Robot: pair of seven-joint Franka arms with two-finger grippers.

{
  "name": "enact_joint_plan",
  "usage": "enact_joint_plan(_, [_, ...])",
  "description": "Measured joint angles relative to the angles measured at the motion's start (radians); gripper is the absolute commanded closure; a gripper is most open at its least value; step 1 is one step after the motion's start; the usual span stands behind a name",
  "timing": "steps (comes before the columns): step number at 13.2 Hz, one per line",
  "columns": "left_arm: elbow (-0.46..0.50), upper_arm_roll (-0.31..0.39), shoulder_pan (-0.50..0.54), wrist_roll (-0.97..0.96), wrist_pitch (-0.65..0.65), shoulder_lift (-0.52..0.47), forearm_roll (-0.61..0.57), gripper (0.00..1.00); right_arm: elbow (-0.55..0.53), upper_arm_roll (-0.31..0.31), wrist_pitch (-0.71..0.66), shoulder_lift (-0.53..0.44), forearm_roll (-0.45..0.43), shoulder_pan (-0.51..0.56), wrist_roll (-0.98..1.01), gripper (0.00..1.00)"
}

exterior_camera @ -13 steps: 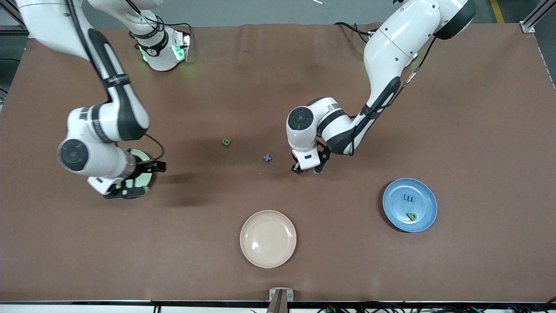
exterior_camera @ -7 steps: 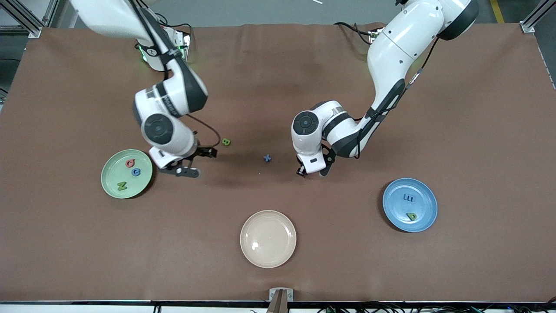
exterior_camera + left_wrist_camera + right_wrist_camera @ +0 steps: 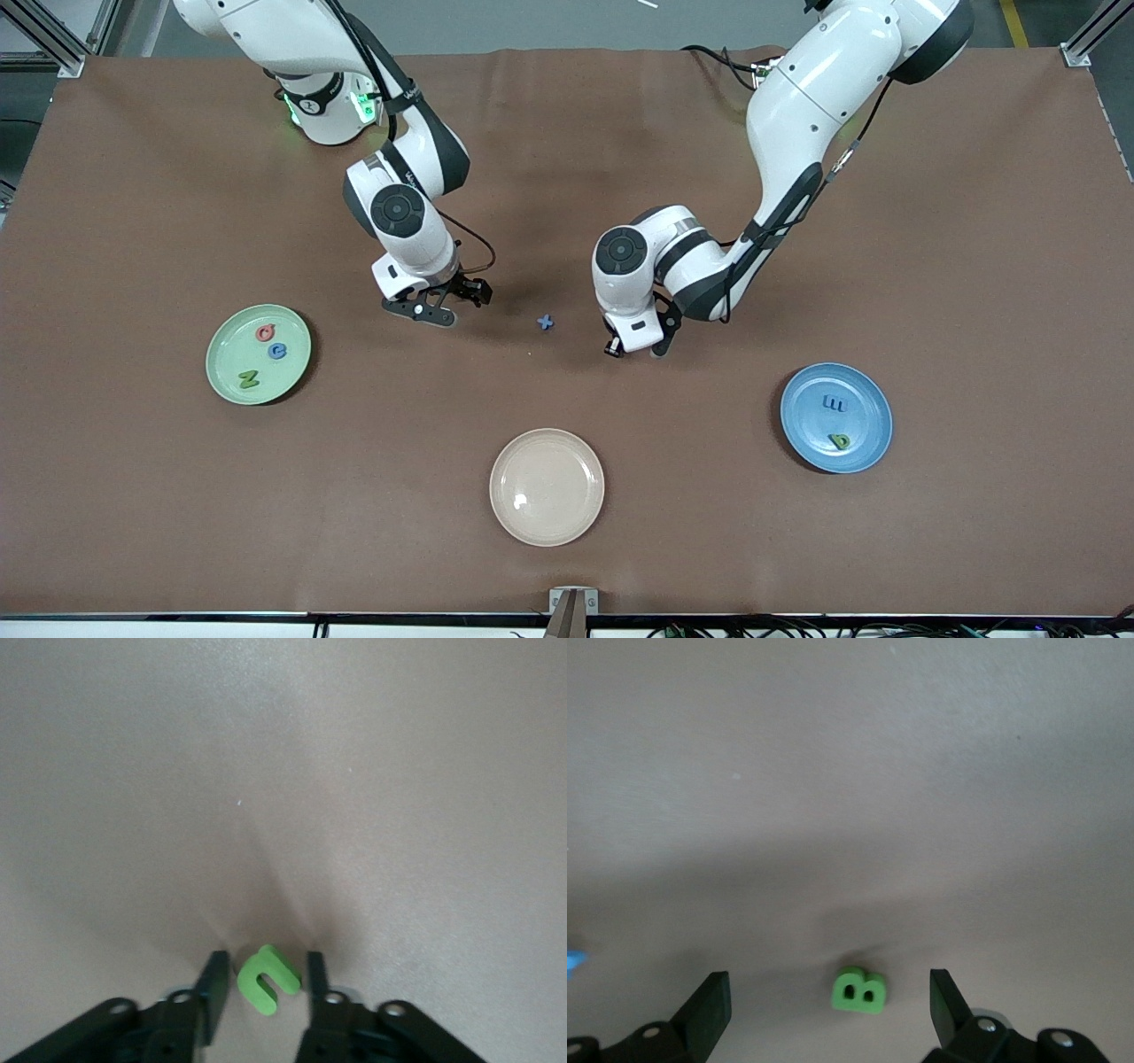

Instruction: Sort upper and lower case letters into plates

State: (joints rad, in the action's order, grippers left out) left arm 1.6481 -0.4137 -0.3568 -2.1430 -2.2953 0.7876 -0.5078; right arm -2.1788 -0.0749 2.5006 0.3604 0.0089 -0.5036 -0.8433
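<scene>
Bare tabletop (image 3: pixel 673 532) around cream plate (image 3: pixel 547 486)

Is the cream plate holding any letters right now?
No, the cream plate is bare in the front view; letters lie in the green plate and blue plate.

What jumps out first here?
Both arms are low over mid-table: the left pincer brackets a small green n, the right pincer stands wide open over a green B. A blue x lies between them on the brown table.

Right gripper (image 3: pixel 450 305) has swung (jaws wide) over B (image 3: pixel 858 989).
</scene>
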Motion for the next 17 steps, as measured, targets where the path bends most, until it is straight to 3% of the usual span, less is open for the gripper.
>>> enact_joint_plan(6, [-0.039,-0.008,0.036,0.011,0.003,-0.030,0.000,1.00,-0.032,0.002,0.017,0.003,0.000,-0.001,0.000,0.09])
enact_joint_plan(11, [-0.046,-0.067,0.247,0.262,0.104,-0.120,0.007,1.00,-0.036,0.000,0.026,0.024,0.000,-0.006,0.000,0.20])
enact_joint_plan(17, [-0.027,-0.095,0.466,0.625,0.181,-0.131,0.037,1.00,-0.037,0.000,0.035,0.042,0.000,-0.012,0.000,0.26])
